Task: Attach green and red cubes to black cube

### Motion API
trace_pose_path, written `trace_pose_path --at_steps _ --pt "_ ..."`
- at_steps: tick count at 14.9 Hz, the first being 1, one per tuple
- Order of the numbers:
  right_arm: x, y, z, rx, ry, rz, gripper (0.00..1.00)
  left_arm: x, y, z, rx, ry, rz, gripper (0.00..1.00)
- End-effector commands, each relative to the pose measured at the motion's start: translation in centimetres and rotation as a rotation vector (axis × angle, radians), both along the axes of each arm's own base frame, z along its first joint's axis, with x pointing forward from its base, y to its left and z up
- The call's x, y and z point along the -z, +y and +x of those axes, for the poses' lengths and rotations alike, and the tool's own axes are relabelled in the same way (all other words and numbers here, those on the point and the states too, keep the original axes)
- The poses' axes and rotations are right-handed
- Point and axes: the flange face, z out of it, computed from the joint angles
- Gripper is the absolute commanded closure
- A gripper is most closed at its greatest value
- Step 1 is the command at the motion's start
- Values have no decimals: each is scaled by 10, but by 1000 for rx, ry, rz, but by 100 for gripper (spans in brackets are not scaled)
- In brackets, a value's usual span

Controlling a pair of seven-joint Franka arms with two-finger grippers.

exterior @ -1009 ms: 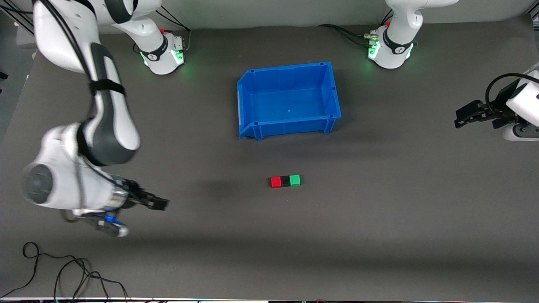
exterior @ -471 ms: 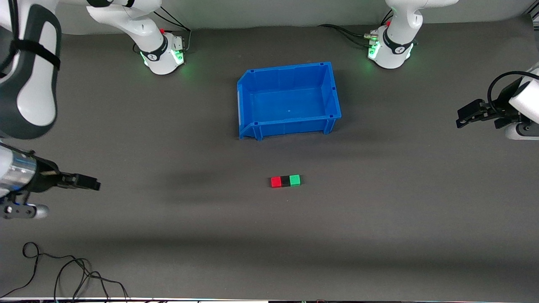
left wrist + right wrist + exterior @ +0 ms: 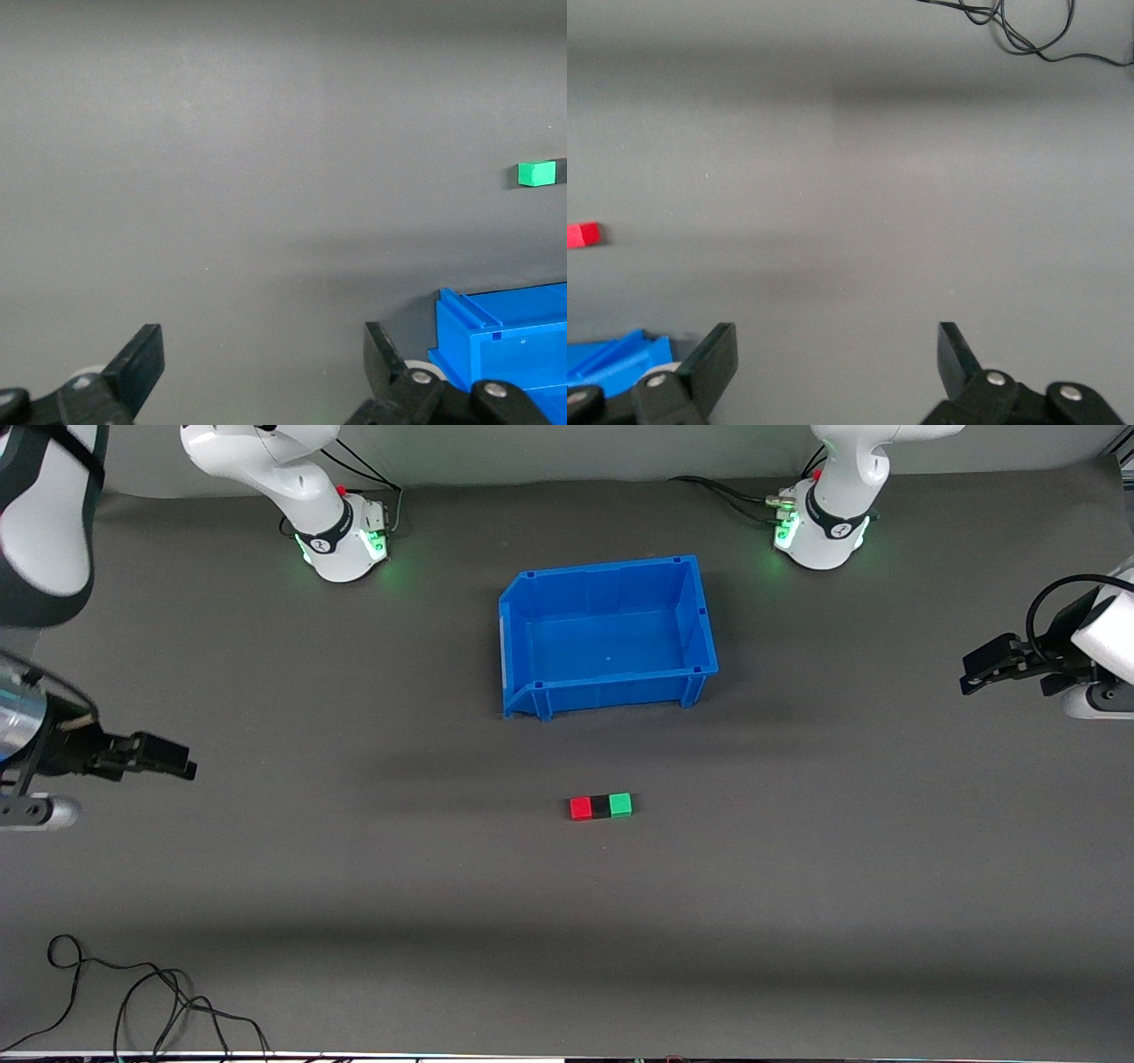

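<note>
The red cube (image 3: pixel 580 808), the black cube (image 3: pixel 601 806) and the green cube (image 3: pixel 621 804) lie in one touching row on the mat, the black one in the middle, nearer to the front camera than the blue bin (image 3: pixel 700 615). The green cube also shows in the left wrist view (image 3: pixel 536 173), the red one in the right wrist view (image 3: pixel 583 235). My right gripper (image 3: pixel 168 757) is open and empty over the mat at the right arm's end. My left gripper (image 3: pixel 979 669) is open and empty over the left arm's end. Both are well away from the cubes.
The blue bin is empty and stands mid-table, nearer the robot bases; a corner shows in the left wrist view (image 3: pixel 496 332) and in the right wrist view (image 3: pixel 611 359). A black cable (image 3: pixel 133 1001) lies by the front edge at the right arm's end.
My right arm has pulled away from the cubes toward its end of the table and risen. The left arm and the cube row have barely moved.
</note>
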Motion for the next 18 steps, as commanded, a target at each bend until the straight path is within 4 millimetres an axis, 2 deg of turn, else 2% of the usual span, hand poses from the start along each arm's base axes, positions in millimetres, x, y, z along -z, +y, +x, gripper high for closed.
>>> trace_pose_path --at_steps 1,2,4,6,8,12,16,18 --pt "1 -3 -24 -33 -33 -1 0 -9 -2 -4 13 2 14 0" --pt "4 -9 -23 -26 -36 -1 0 -9 -2 -4 12 3 14 0" --pt "5 -8 -24 -24 -34 2 0 -9 -2 -4 10 3 14 0" --pt "-7 0 -29 -40 -53 11 0 -9 -2 -4 9 3 14 0" --pt "-16 -2 -36 -43 -62 22 0 -9 -2 -4 9 3 14 0" --pt "-20 -7 -46 -45 -64 31 0 -9 -2 -4 7 3 14 0" --pt "-16 2 -75 -96 -82 -27 0 -9 -2 -4 10 3 14 0" --pt "-14 -8 -87 -74 -80 -22 0 -9 -1 -4 12 3 14 0"
